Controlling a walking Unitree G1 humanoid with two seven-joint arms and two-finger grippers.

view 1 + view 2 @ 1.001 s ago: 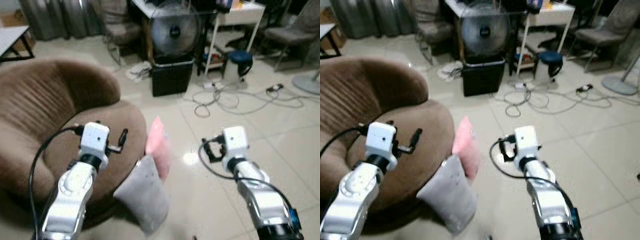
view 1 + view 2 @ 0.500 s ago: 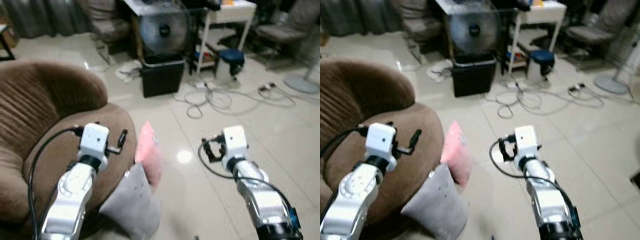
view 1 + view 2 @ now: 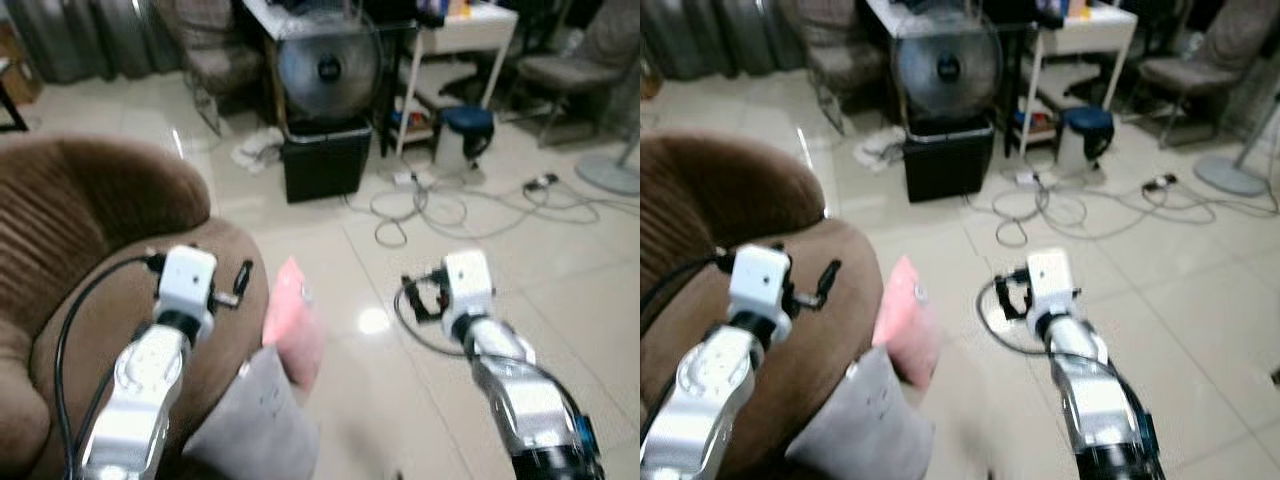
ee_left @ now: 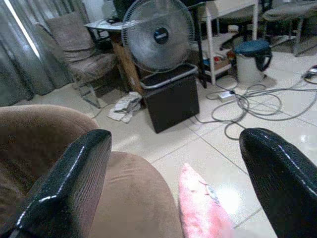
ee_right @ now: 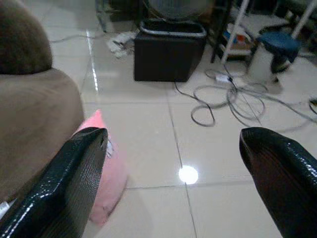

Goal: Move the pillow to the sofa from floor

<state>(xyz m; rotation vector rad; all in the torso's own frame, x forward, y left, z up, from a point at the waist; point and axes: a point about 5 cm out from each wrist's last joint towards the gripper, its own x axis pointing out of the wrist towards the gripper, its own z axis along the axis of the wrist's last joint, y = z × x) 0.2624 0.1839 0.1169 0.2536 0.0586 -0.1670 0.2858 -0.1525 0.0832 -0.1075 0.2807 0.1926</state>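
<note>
The pink pillow (image 3: 292, 318) is found on the floor (image 3: 560, 270), standing on edge and leaned against the front curve of the brown sofa (image 3: 70, 230). A grey cushion (image 3: 255, 425) lies just beside it, nearer the robot and also against the sofa's base; the two appear to touch, though blur prevents certainty.

The left claw (image 4: 173, 178) is held raised above the front edge of the sofa seat, its fingers spread wide and empty. The right claw (image 5: 173, 178) is held over bare floor to the right of the pillow, likewise wide and empty. Neither claw is in contact with the pillow; it is seen below and between both pairs of fingers in the wrist views.

The task is judged not yet begun in earnest: the pillow has still to be grasped.

The pillow is judged light, soft and compressible, with a fabric cover unlikely to slip. Sagging is to be expected if it is held by a corner alone. A grip across the upper edge, where the fill is thinner, is recommended, or a two-sided squeeze. The grey cushion may be disturbed on lifting.

A black box (image 3: 326, 158), a fan (image 3: 326, 66) and loose cables (image 3: 440, 205) are noted on the floor beyond.
</note>
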